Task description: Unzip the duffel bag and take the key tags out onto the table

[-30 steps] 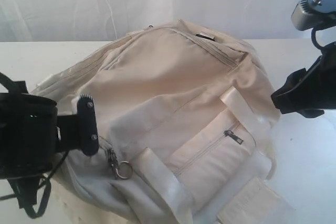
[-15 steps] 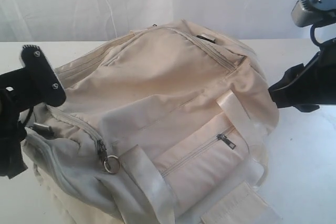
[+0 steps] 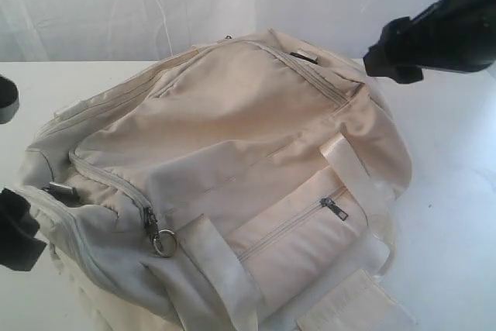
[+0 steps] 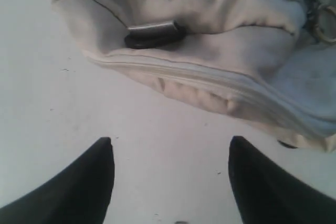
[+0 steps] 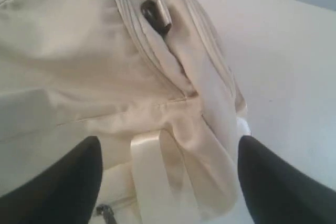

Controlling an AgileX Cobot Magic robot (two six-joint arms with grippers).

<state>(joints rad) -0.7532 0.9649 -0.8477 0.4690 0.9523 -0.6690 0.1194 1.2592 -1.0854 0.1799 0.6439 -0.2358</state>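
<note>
- Exterior view: the duffel bag (image 3: 232, 153) lies on the white table (image 3: 453, 215) and fills the middle. Its long axis runs from 8 o'clock to 2 o'clock, and the front pocket side faces 5 o'clock.
- A zipper pull with a metal ring (image 3: 160, 236) sits toward the 8 o'clock end. The pocket zipper pull (image 3: 330, 205) lies at 4 o'clock, beside a webbing strap (image 3: 345, 162).
- The left gripper (image 3: 11, 164) is cut off at the 9 o'clock edge. The right gripper (image 3: 391, 58) hangs over the bag's 2 o'clock end.
- Left wrist view: the left gripper (image 4: 170, 182) has its fingers spread wide over bare table (image 4: 79, 103) with nothing between them, apart from the bag's end (image 4: 210, 72). A dark fitting (image 4: 155, 32) sits on that end.
- Right wrist view: the right gripper (image 5: 168, 182) is spread wide and empty above the bag (image 5: 63, 51), its strap (image 5: 157, 166) between the fingers. A black fitting (image 5: 156, 14) lies beyond.
</note>
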